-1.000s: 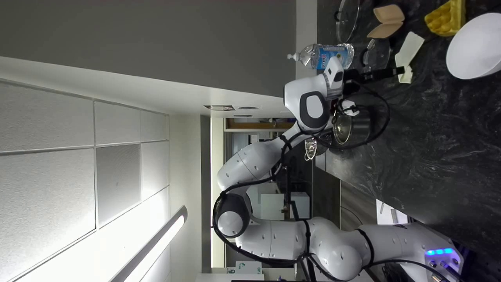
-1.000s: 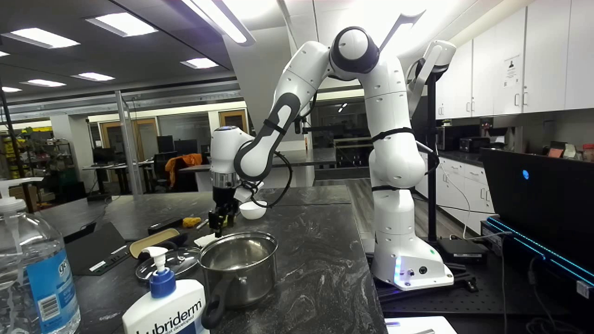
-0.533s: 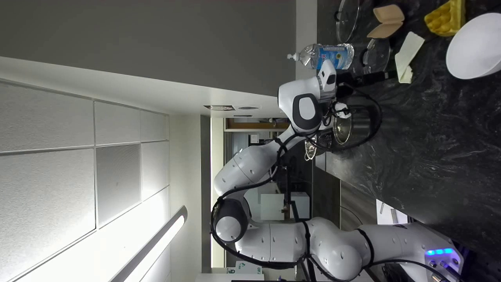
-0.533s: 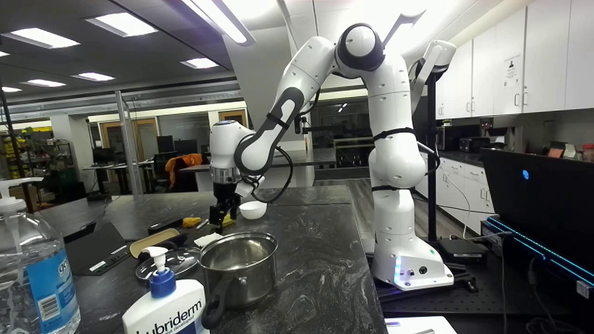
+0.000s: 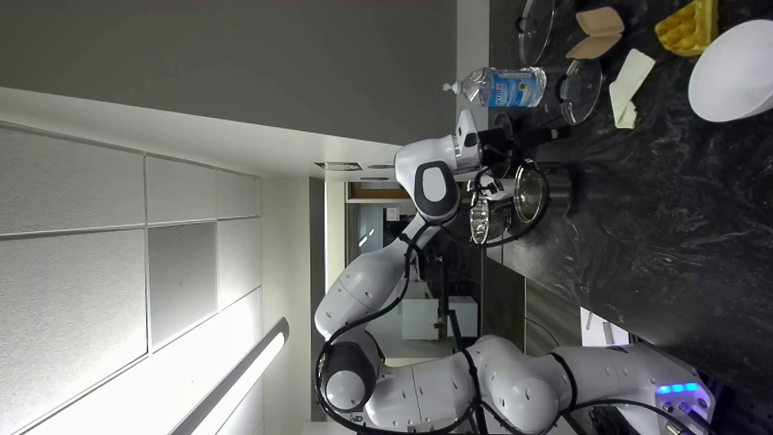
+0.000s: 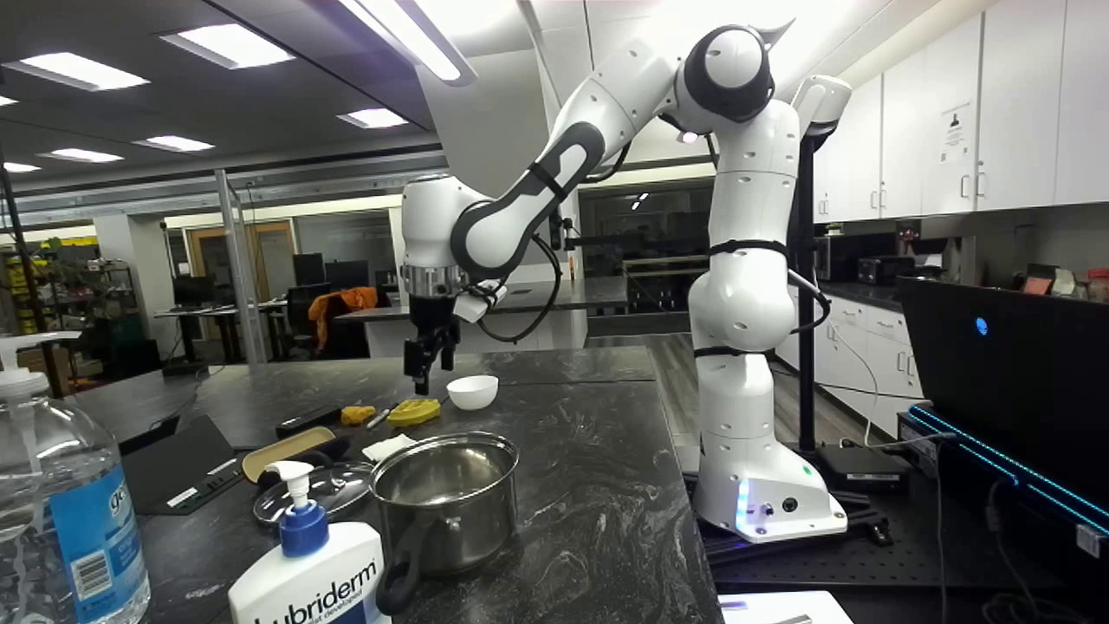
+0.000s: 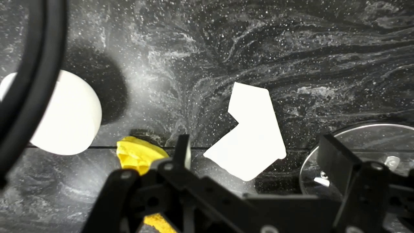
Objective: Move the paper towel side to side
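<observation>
Lower than my gripper [image 7: 255, 142], the paper towel [image 7: 257, 132] lies on the countertop [image 7: 200, 71] as a bent strip. From the wrist I see it between the fingers [image 7: 338, 163], which stand released and wide apart; both exterior views show them raised well off it.

Left to right around the towel in the wrist view, I find a white bowl [image 7: 71, 119] well to its left, then a yellow waffle-like piece [image 7: 139, 150] nearer its left side, partly behind a finger. A dark seam [image 7: 103, 147] in the countertop meets the towel on both sides, and above the towel open countertop runs on. Just to its right, past a narrow strip of countertop, comes a clear lid [image 7: 381, 139], partly covered by the other finger.

Compared with a second ago, I see the gripper higher and farther from the towel, which keeps its place.
</observation>
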